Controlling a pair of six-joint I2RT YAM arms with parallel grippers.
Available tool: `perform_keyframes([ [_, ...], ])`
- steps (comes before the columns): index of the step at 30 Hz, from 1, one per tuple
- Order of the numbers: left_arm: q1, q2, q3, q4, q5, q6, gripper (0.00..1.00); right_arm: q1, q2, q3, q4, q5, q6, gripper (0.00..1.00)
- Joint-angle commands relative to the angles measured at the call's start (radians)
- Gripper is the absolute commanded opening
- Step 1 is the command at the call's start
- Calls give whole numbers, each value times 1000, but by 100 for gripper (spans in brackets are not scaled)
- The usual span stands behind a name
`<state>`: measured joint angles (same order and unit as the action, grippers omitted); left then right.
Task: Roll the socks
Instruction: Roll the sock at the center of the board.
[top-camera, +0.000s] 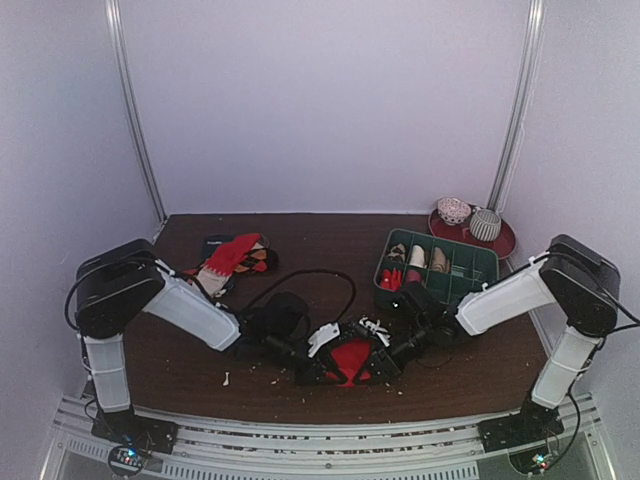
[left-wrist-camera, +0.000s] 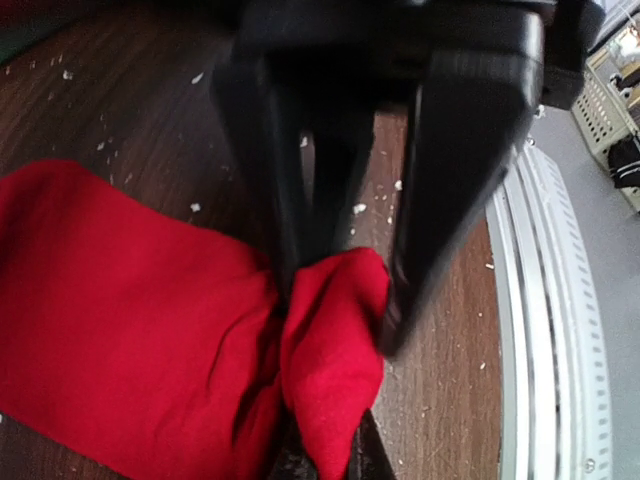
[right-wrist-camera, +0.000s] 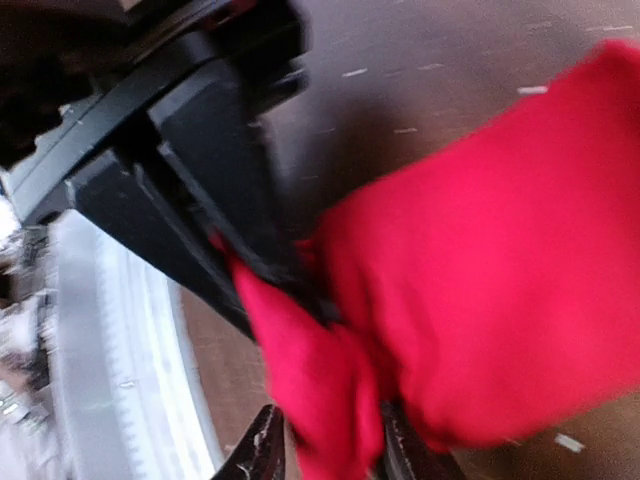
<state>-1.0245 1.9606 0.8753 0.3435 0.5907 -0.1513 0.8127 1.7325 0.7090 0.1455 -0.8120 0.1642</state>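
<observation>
Two arms meet low over the near middle of the dark wooden surface (top-camera: 300, 235). Far right stand a green compartment tray (top-camera: 484, 262) and a red plate (top-camera: 505, 245) bearing two bundles; far left lies a loose heap of socks (top-camera: 235, 255). Between the arms sits the red sock (top-camera: 350, 360), bunched rather than rolled.

Your left claw (left-wrist-camera: 338, 312) is narrowed onto a pinched fold at one end of the red sock; your right claw (right-wrist-camera: 285, 290) is clamped on a corner of the same sock.

Watch the pull. With both ends gripped, drawing the arms apart would likely stretch the knit flat or slip it from one pinch. The claws look close enough to knock together if you turn one inward. A dropped end could also slide toward the rail (top-camera: 300, 440).

You can pick out a tan roll, likely a sock, in the green tray. The right wrist view is smeared, and the dark tips at the bottom of both wrist views are claw fingertips. White specks (left-wrist-camera: 358, 208) litter the wood.
</observation>
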Motion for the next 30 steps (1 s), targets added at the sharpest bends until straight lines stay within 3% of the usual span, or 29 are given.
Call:
perform_keyframes([
  [1,44,77,3,-312,38,-95,0,-2,-158,-97,47,323,-14,33],
  [6,58,122,41,-351,88,-131,0,33,-414,-281,272,425,-71,37],
  [10,58,152,38,-354,104,-145,0,105,-473,-332,296,469,-216,40],
  [19,61,164,41,-391,109,-133,0,246,-284,-211,267,589,-374,42],
  [30,67,172,50,-419,112,-105,0,274,-150,-152,229,645,-390,42],
])
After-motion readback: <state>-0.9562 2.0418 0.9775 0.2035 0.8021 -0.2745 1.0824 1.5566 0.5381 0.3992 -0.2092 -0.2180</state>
